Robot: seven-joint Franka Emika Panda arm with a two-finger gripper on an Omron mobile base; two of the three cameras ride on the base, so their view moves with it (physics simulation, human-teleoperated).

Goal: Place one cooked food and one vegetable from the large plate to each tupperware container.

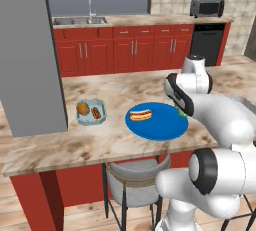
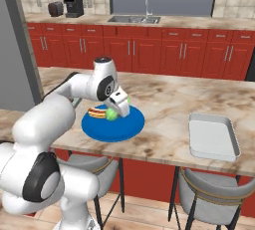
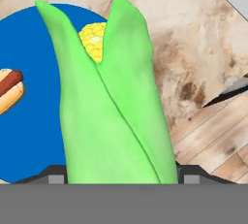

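The large plate (image 1: pixel 161 126) (image 2: pixel 115 128) (image 3: pixel 29 136) lies on the island counter with a hot dog (image 1: pixel 141 114) (image 2: pixel 97 111) (image 3: pixel 9 89) on its left part. My gripper (image 2: pixel 116 109) (image 3: pixel 123 177) hangs just above the plate's right side, shut on an ear of corn in a green husk (image 3: pixel 116 111) (image 2: pixel 112 115) (image 1: pixel 183 114). The small tupperware container (image 1: pixel 91 123) sits left of the plate and holds a round brown food (image 1: pixel 83 108) and a reddish piece (image 1: pixel 96 113). The larger tupperware container (image 2: pixel 211 137) stands bare at the counter's right.
Grey stools (image 2: pixel 211 194) (image 1: pixel 132 185) stand under the counter's near edge. A tall grey column (image 1: pixel 30 55) rises at the counter's left end. Red cabinets with a sink (image 2: pixel 134 19) line the back wall.
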